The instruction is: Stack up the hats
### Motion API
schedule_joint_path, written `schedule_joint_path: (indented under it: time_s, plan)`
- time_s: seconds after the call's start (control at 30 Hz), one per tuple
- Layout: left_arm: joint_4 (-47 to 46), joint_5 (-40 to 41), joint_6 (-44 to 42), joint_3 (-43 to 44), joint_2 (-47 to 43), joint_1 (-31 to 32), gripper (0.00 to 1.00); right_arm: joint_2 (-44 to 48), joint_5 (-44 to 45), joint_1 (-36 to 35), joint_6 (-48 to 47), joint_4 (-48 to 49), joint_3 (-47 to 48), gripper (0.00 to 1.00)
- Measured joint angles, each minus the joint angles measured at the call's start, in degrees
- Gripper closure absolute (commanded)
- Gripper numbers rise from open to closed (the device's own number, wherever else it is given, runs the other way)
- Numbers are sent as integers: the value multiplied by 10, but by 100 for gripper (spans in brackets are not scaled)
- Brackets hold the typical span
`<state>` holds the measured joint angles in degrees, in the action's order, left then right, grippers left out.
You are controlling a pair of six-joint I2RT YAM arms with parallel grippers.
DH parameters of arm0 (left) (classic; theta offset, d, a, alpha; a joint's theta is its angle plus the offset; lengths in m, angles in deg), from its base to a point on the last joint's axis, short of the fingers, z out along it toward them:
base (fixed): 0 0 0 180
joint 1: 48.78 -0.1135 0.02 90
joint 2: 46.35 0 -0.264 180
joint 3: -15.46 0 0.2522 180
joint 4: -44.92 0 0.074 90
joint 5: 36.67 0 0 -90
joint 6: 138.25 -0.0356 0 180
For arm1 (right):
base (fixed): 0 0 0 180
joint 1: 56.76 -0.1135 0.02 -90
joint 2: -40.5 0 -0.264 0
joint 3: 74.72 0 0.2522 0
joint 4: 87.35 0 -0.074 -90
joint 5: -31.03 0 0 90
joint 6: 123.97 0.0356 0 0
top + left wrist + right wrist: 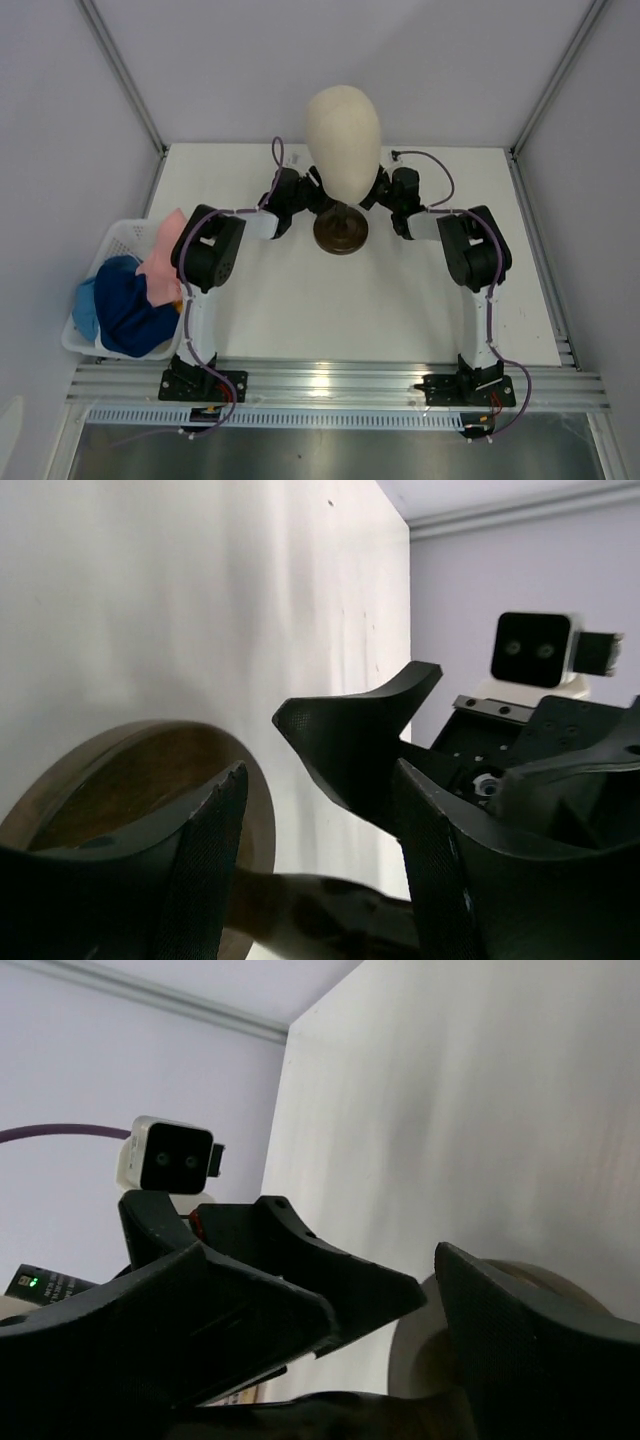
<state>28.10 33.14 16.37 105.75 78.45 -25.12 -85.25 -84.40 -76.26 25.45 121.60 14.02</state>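
Observation:
The hats lie heaped in a white basket (118,232) at the table's left edge: a pink hat (165,255) on the far side, a navy blue hat (130,305) on top, a light blue hat (85,305) under it, and a sliver of a yellow-orange hat (178,303). Neither gripper is near them. My left gripper (308,192) (320,780) and right gripper (385,192) (385,1290) flank the neck of the mannequin head (343,135) from either side. Both are open, with the stand's dark stem running past their fingers. Neither holds a hat.
The cream mannequin head stands mid-table on a dark round base (340,232) (130,790). In each wrist view the other gripper's finger and camera show close ahead. Grey walls and metal frame posts enclose the white table (420,300).

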Motion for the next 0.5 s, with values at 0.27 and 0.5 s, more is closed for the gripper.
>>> schedule_joint_path:
  time_s: [0.27,0.5]
  plan:
    - [-14,30,-29,-179,-138,47,37,120,20,-38,-16,25,-157,1]
    - [-27,92,-35,-335,-268,95,37,232,56,-91,-55,-24,-268,1]
